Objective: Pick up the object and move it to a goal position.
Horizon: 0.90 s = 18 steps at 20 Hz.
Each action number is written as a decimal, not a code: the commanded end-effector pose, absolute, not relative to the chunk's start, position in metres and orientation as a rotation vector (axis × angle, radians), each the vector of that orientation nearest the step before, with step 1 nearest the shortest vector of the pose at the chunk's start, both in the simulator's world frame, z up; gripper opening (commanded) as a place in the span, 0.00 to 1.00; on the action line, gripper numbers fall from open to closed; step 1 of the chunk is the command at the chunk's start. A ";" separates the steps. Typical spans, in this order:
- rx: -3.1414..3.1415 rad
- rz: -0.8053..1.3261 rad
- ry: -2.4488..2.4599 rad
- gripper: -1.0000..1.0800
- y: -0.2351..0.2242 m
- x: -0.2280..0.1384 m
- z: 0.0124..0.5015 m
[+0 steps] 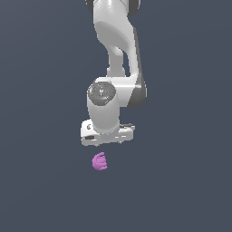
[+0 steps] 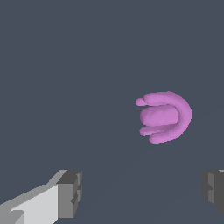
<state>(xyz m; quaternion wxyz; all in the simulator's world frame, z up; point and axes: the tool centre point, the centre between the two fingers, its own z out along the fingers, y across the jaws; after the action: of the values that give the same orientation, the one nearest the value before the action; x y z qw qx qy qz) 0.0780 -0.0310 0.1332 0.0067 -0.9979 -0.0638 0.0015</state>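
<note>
The object (image 1: 99, 162) — a small pink-purple lump with ridged folds — sits just below the centre of the exterior frame on the plain dark surface (image 1: 181, 190), touched by nothing. Right above it hangs the gripper (image 1: 107, 141), apart from it, under the white arm (image 1: 115, 41). In the wrist view the fingers (image 2: 70, 192) stand wide apart — the object (image 2: 164, 116) lies beyond them, not between

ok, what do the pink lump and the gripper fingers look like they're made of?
Pink lump: smooth, matte, rubbery or soft plastic look, with rounded folds and soft shading; it's a render, so only a guess. Fingers: hard, flat-faced grey blocks on a white body, like plastic or painted metal, no shine.
</note>
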 end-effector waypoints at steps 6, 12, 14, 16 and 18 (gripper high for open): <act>-3.119 0.002 -0.329 0.96 -0.058 0.108 0.109; -3.115 0.000 -0.392 0.96 -0.072 0.121 0.096; -3.114 0.000 -0.405 0.96 -0.075 0.123 0.094; -3.114 0.000 -0.414 0.96 -0.077 0.125 0.092; -3.113 0.000 -0.420 0.96 -0.078 0.126 0.090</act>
<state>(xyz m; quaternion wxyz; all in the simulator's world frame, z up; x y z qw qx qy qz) 0.1245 -0.0775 0.0912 0.0002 -0.9913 -0.1315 0.0004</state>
